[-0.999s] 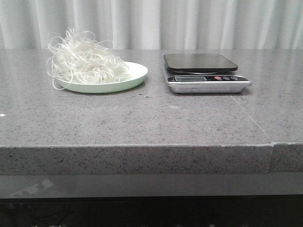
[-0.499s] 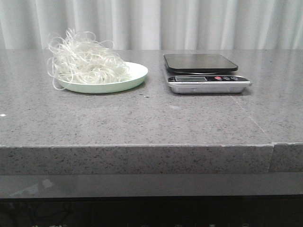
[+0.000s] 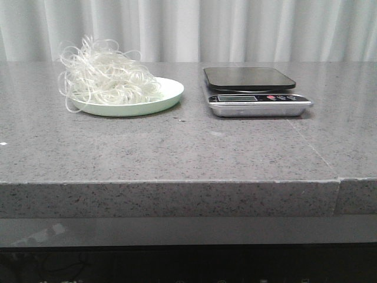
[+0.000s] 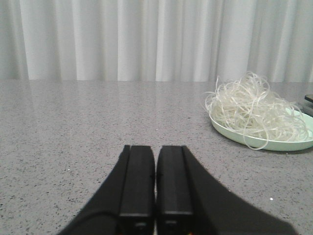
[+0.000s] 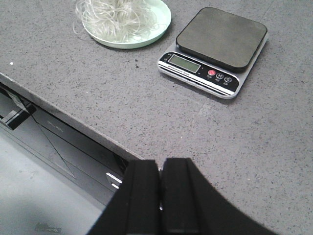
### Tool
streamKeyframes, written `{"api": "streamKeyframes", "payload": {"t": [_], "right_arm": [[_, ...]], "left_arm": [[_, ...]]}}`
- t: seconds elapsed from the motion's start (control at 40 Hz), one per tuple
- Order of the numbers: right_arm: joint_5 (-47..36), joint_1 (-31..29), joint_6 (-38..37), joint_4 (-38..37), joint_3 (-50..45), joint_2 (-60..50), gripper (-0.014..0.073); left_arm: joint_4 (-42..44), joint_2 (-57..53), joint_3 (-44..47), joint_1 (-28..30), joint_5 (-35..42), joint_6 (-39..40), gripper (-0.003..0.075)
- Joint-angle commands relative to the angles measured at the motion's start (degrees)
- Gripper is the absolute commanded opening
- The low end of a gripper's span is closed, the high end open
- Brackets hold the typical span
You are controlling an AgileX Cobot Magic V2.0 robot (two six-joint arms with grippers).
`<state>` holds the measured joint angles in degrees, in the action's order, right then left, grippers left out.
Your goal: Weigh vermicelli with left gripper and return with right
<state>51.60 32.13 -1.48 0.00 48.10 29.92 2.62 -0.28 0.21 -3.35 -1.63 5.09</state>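
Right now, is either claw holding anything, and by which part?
Nothing is held. The left claw and right claw are both shut on nothing. The whitish tangle of vermicelli lies untouched on the pale green plate.

Speckled grey stone table [image 3: 177,153], glossy pale green plate [image 3: 168,94], shiny metal-rimmed scale [image 3: 256,106].

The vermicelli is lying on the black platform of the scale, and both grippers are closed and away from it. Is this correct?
Not quite. The vermicelli lies on the pale green plate, beside the scale, whose platform is bare, as the front view shows. The rest holds: the left gripper and the right gripper are closed and away from the noodles.
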Motion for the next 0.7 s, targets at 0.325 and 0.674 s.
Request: {"api": "streamKeyframes", "payload": {"t": [0.325, 0.674], "right_arm": [[-3.74, -0.13, -0.04, -0.39, 1.40, 0.30, 0.0172], [-3.74, -0.13, -0.04, -0.39, 1.40, 0.30, 0.0172]], "left_arm": [[-1.51, -1.36, 2.25, -0.58, 5.14, -1.47, 0.0154], [-1.51, -1.36, 2.25, -0.58, 5.14, -1.47, 0.0154]]}}
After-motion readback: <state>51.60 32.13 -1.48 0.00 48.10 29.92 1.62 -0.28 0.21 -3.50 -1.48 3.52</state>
